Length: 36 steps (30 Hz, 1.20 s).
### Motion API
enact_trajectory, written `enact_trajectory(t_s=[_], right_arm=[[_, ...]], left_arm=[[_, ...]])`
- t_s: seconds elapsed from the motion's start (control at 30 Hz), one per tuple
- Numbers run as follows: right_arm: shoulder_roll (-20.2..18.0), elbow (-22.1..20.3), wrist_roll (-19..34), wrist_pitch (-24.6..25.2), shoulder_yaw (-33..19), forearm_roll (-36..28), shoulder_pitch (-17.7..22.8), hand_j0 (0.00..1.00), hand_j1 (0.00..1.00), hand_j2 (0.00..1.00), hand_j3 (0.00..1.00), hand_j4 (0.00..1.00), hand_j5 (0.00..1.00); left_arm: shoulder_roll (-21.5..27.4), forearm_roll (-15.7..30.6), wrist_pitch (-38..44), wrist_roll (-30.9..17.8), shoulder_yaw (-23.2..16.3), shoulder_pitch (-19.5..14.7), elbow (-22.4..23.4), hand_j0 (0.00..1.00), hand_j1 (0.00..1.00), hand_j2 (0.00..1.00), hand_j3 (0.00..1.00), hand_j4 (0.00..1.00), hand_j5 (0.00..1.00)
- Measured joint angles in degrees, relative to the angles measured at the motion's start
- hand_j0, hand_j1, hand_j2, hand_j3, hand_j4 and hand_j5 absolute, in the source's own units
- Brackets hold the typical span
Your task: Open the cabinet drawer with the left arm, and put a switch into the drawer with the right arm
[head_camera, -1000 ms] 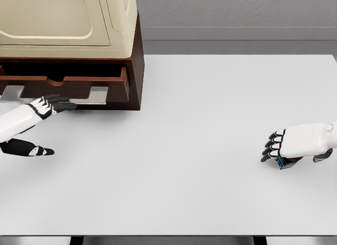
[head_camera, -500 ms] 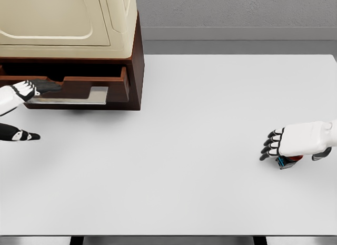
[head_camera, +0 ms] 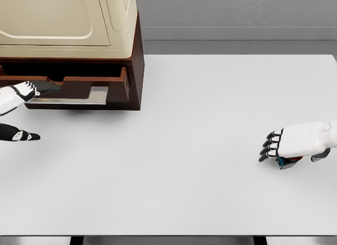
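Both hands unmoved | left hand (head_camera: pixel 21 92) at drawer (head_camera: pixel 79 87) | right hand (head_camera: pixel 295 145) covering switch (head_camera: pixel 287 162)

White table (head_camera: pixel 200 108) carries the cabinet (head_camera: pixel 79 50) (far left corner) and switch (head_camera: pixel 287 162).

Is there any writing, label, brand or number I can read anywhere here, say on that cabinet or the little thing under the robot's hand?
None: no readable text on the cabinet, its drawer, the table or the small switch under the right hand.

Dark glossy wood drawer (head_camera: pixel 79 86), matt table (head_camera: pixel 184 150)
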Motion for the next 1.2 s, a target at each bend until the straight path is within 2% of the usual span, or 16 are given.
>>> enact_trajectory(t_s=[0.4,0.6,1.2], right_arm=[[-0.25,-0.35,0.0,0.0,-0.01,-0.01,0.07,1.0,1.0,1.0,1.0,1.0,1.0],[-0.26,-0.36,0.0,0.0,-0.05,0.05,0.07,1.0,1.0,1.0,1.0,1.0,1.0],[-0.39,-0.44,0.0,0.0,-0.3,-0.01,-0.01,1.0,1.0,1.0,1.0,1.0,1.0]], left_arm=[[-1.15,-0.31,0.35,0.0,-2.4,-0.09,0.61,1.0,1.0,1.0,1.0,1.0,1.0],[-1.85,-0.31,2.55,0.0,-2.77,-1.58,1.23,1.0,1.0,1.0,1.0,1.0,1.0],[-2.91,0.12,3.25,0.27,-4.91,-1.5,2.34,1.0,1.0,1.0,1.0,1.0,1.0]])
